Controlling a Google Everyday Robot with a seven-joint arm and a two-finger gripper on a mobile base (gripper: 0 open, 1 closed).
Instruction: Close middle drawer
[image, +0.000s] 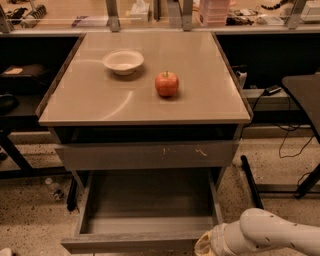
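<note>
The middle drawer is pulled far out at the bottom of the camera view, showing its bare grey floor and walls. Its plain front is near the lower edge. My gripper is at the end of the white arm, which reaches in from the lower right. It sits right at the right end of the drawer's front. Whether it touches the front I cannot tell.
Above the open drawer is a taller drawer front with pale scratches. The tabletop holds a white bowl and a red apple. A dark table and cables stand to the right. A small bottle lies on the floor at left.
</note>
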